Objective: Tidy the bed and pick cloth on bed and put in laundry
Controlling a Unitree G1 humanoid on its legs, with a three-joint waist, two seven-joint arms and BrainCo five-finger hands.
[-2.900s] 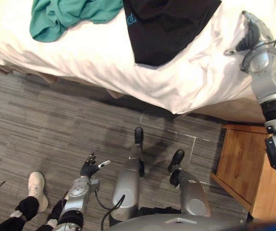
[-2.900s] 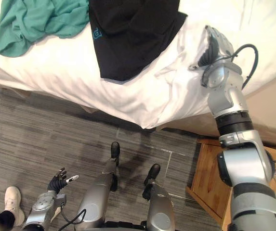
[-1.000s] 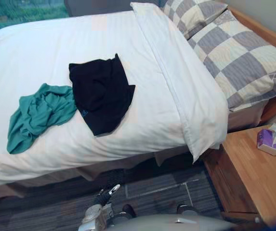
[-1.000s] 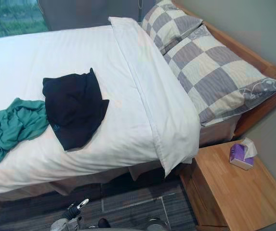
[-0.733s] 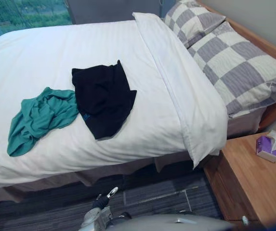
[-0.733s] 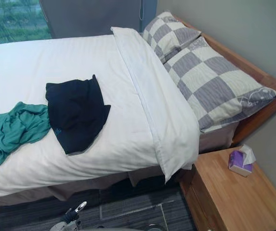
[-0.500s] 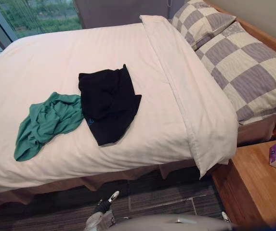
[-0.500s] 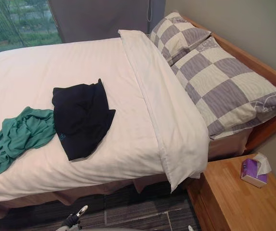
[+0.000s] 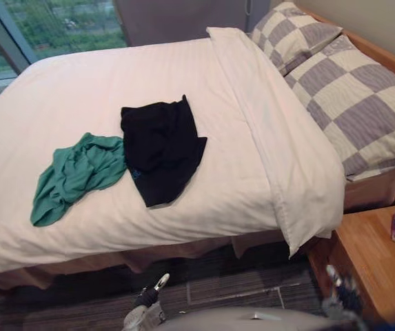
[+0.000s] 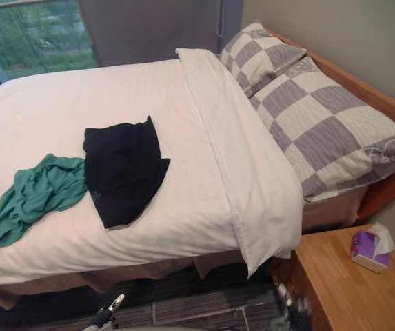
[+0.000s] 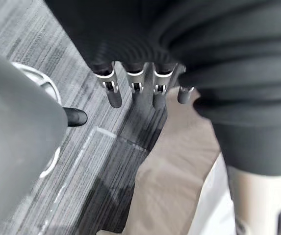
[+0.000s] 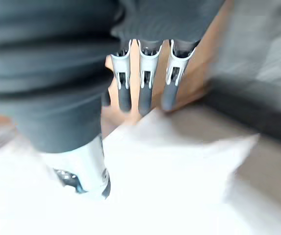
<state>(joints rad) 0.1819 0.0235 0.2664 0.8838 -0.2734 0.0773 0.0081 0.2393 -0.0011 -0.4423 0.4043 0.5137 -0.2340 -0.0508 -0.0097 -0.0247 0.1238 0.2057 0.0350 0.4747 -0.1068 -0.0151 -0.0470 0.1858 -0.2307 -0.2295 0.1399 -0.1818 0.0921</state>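
A black cloth (image 9: 161, 148) lies crumpled in the middle of the white bed (image 9: 80, 89). A green cloth (image 9: 76, 176) lies beside it, toward the robot's left, touching its edge. My left hand (image 9: 147, 301) hangs low over the floor in front of the bed, far from both cloths. In the left wrist view its fingers (image 11: 142, 93) are straight and hold nothing. My right hand (image 9: 340, 293) is low by the nightstand's corner; its fingers (image 12: 145, 93) are straight and empty above the duvet's hanging corner.
Two checked pillows (image 9: 349, 89) lie at the head of the bed against a wooden headboard. A wooden nightstand (image 9: 376, 265) stands at the right with a purple tissue box (image 10: 369, 249) on it. A window (image 9: 59, 24) lies beyond the bed. Grey carpet (image 9: 238, 286) runs along the bed's near side.
The camera has tilted up, so the picture shifted. My right hand has come into view at the lower right by the nightstand. The cloths lie as before.
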